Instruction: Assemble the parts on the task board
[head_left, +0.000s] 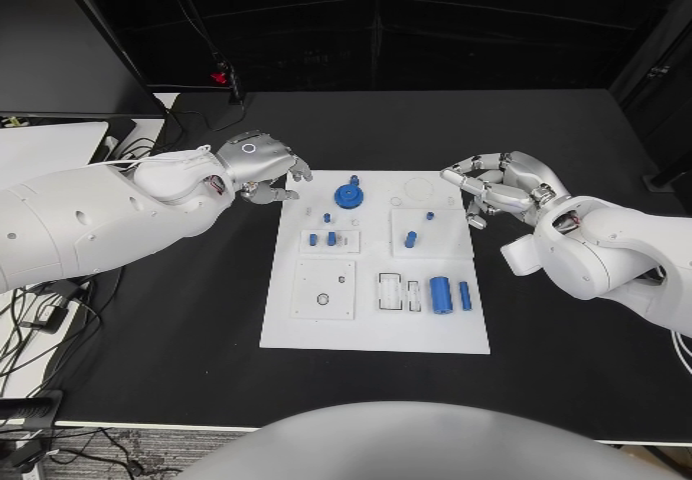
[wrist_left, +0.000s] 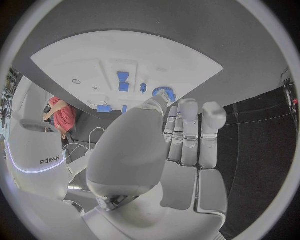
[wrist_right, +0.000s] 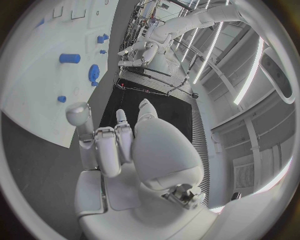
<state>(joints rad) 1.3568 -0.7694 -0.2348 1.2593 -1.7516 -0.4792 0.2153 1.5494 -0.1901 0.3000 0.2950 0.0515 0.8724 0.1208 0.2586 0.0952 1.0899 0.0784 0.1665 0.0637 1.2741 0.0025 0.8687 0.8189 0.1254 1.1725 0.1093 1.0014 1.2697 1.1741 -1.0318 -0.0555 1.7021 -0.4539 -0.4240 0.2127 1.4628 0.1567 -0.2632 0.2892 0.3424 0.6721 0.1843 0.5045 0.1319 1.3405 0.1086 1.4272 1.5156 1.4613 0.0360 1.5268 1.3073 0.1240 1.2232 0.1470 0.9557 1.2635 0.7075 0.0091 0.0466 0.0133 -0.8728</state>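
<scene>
The white task board (head_left: 375, 330) lies in the middle of the black table. A blue gear (head_left: 348, 193) stands near its far edge, small blue pegs (head_left: 410, 239) stand in the middle, and two blue cylinders (head_left: 440, 295) lie at the near right. My left hand (head_left: 264, 165) hovers at the board's far left corner, fingers apart, holding nothing. My right hand (head_left: 498, 185) hangs at the far right corner, fingers loosely bent and empty. The left wrist view has the left hand (wrist_left: 181, 135) just short of the gear (wrist_left: 164, 92). From the right wrist, the right hand (wrist_right: 125, 150) is off the board (wrist_right: 37, 65).
A square plate (head_left: 325, 290) with cut-outs sits on the board's near left. Cables (head_left: 43, 300) and a white desk (head_left: 51, 140) lie beyond the table's left edge. Bare black table (head_left: 577, 350) surrounds the board.
</scene>
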